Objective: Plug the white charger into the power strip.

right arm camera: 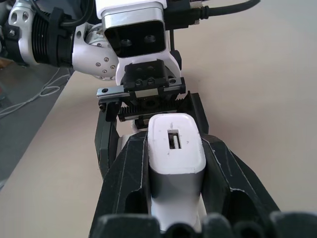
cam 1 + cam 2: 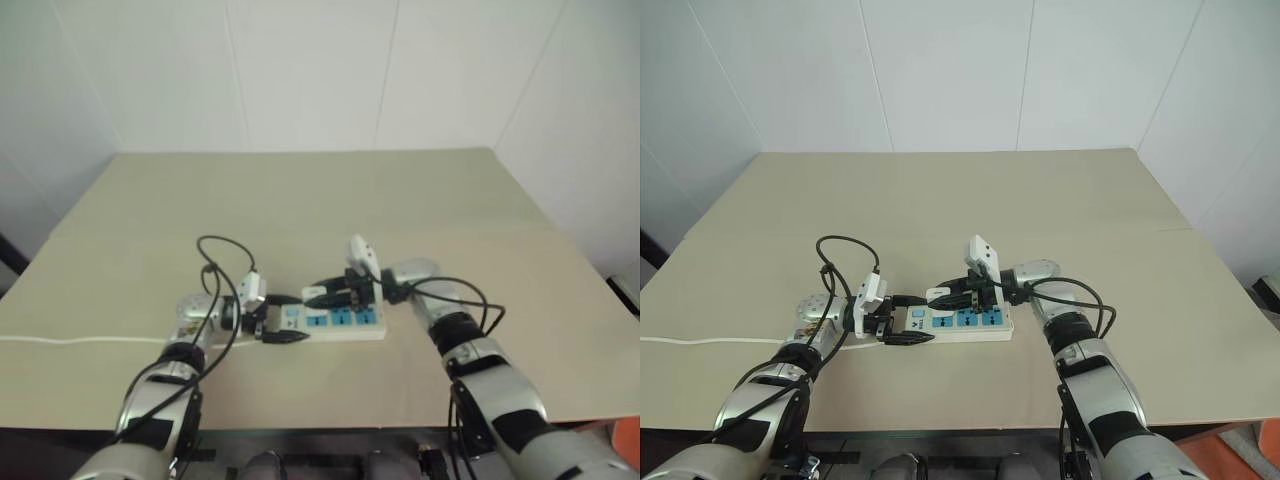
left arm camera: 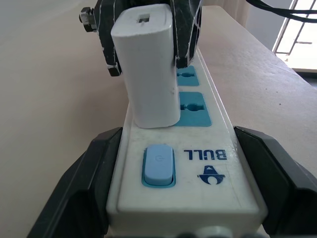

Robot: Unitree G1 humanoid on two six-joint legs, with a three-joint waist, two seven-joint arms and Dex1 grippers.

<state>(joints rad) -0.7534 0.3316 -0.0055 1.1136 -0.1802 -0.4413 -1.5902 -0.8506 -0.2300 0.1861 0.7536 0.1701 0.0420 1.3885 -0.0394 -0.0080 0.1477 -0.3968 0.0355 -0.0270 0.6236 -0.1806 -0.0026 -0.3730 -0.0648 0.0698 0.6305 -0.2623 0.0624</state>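
Left gripper (image 2: pixel 908 320) jaws clamp power strip (image 2: pixel 975 322) end; right gripper (image 2: pixel 952 292) jaws grip white charger (image 3: pixel 147 69).

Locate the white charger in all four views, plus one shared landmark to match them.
Left eye view: white charger, centre, held between the right gripper fingers over the power strip.
Right eye view: charger, just left of centre.
Left wrist view: upper middle, standing on the strip.
Right wrist view: lower centre.
Shared landmark: the right gripper's fingers.
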